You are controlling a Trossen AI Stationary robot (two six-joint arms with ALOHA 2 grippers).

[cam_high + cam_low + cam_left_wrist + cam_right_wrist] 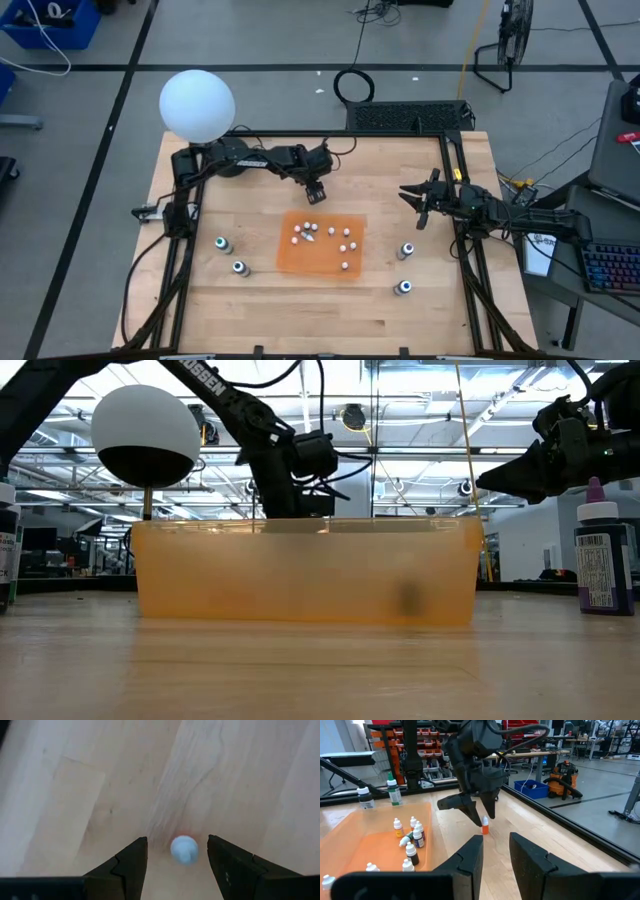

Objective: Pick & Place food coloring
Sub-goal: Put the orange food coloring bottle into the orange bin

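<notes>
Food coloring bottle (484, 825), a tiny one with a white cap and orange body, is standing upright on the bare wood just beyond the far edge of the orange tray (322, 243), its long axis vertical. The left gripper (316, 192) is hanging over it with fingers spread and nothing held; the bottle sits between the fingertips but apart from both. The left wrist view is looking straight down on its white cap (184, 849), while the right wrist view alone is showing the orange body from the side.

Inside the tray, other small white-capped bottles (308, 233) are lying or standing scattered; the right wrist view is showing most upright and at least one tipped on its side. Four larger bottles are standing on the table outside it, two on the left (222, 244) and two on the right (406, 250).

The right gripper (418, 200) is waiting above the table's right side, fingers slightly parted and empty.
</notes>
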